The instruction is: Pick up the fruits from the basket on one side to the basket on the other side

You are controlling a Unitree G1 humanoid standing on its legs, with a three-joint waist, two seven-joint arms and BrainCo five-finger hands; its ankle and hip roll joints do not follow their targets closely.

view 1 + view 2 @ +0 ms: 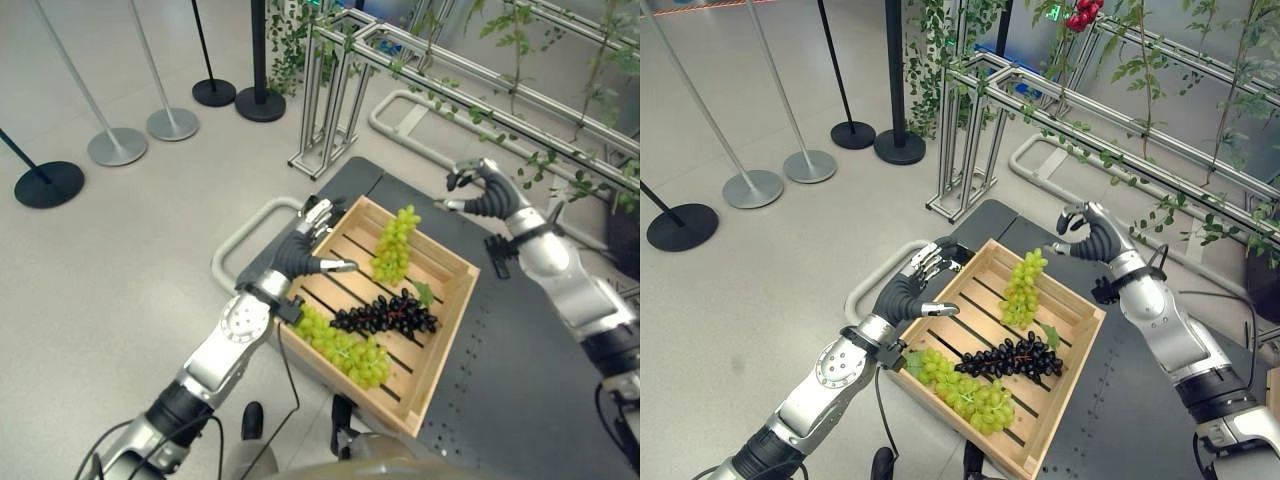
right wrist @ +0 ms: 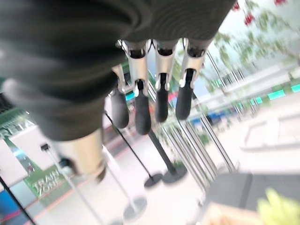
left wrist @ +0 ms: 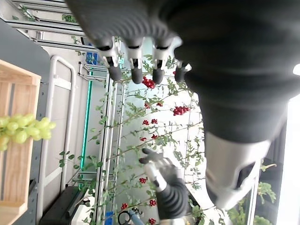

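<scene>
A wooden slatted crate (image 1: 447, 347) sits on the dark table (image 1: 530, 390). Inside lie a green grape bunch (image 1: 395, 245) at the far end, a dark purple bunch (image 1: 385, 315) in the middle and another green bunch (image 1: 345, 348) at the near end. My left hand (image 1: 308, 245) hovers at the crate's far left corner, open, fingers relaxed and thumb out toward the far green bunch, holding nothing. My right hand (image 1: 487, 196) is raised beyond the crate's far right corner, open and empty; its fingers (image 2: 143, 112) hang loose in the right wrist view.
A white tube rail (image 1: 232, 240) runs along the table's left edge. A metal frame with leafy vines (image 1: 480, 85) stands behind the table. Several stanchion posts with round bases (image 1: 118, 146) stand on the floor at the far left.
</scene>
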